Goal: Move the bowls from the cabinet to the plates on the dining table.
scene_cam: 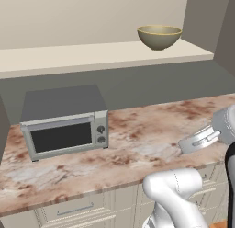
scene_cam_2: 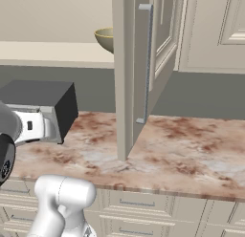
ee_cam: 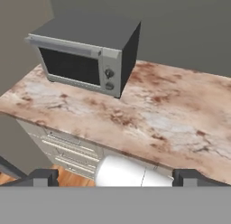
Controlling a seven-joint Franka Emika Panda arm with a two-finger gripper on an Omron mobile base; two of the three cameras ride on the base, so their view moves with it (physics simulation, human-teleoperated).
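An olive-tan bowl with a yellowish rim stands upright on the beige shelf of the cabinet, toward its right end. In the right base view the bowl is half hidden behind the cabinet's open door with its long grey bar handle. My gripper is open and holds nothing. It hangs low over the front edge of the marbled counter, well below the bowl and to its right. The plates and the dining table are out of view.
A grey microwave sits on the left of the counter, under the shelf. The open cabinet door juts out over the counter. Cream drawer fronts with short handles run below the counter edge.
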